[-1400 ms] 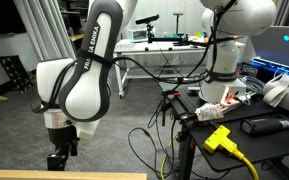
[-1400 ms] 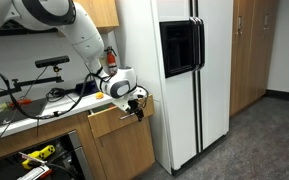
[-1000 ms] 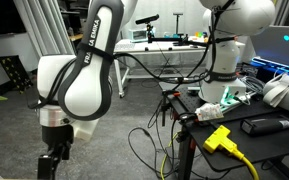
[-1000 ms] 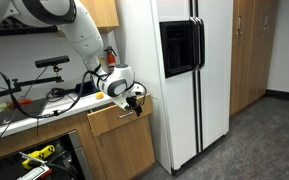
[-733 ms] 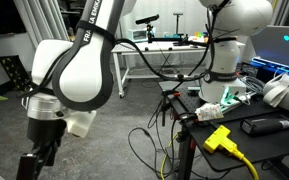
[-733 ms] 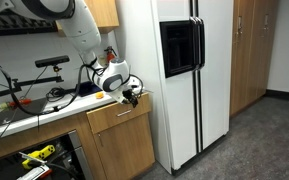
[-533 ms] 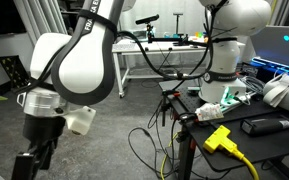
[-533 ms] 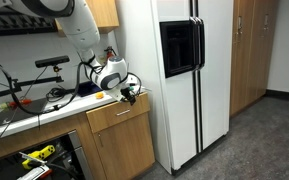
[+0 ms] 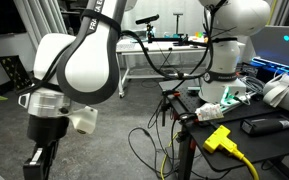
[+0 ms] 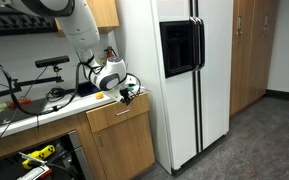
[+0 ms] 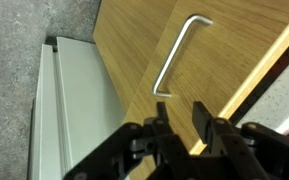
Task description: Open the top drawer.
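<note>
The top drawer [image 10: 119, 114] shows as a light tan wooden front under the counter, about level with the cabinet below; its inside is hidden. In the wrist view its silver bar handle [image 11: 179, 55] lies on the wood ahead of my fingers. My gripper [image 10: 130, 95] hangs just above the drawer's upper edge, clear of the handle. Its two black fingers [image 11: 201, 120] stand a narrow gap apart, and my gripper [image 11: 181, 115] holds nothing. The gripper [image 9: 36, 160] also shows low under the big white arm.
A tall white refrigerator [image 10: 174, 70] stands right beside the drawer. The counter [image 10: 34, 105] carries cables and gear. A yellow tool [image 10: 34, 156] lies in the open space below. Another white robot [image 9: 229, 40] and a yellow connector [image 9: 219, 137] stand on a table.
</note>
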You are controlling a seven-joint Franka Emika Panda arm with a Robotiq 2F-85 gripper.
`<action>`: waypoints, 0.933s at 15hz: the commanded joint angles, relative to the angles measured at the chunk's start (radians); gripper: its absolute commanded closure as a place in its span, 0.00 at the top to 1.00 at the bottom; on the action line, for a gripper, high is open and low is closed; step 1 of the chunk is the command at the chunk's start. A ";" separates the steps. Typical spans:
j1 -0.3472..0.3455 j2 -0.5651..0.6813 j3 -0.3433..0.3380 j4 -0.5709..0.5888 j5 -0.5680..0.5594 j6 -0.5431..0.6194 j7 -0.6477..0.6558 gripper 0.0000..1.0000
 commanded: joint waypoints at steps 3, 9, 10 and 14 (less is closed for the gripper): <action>-0.010 -0.005 0.026 0.007 -0.048 -0.018 -0.033 0.00; -0.031 0.012 0.094 0.030 -0.079 -0.024 -0.081 0.00; -0.034 0.015 0.101 0.033 -0.081 -0.027 -0.086 0.00; -0.064 0.053 0.144 0.051 -0.081 -0.041 -0.119 0.00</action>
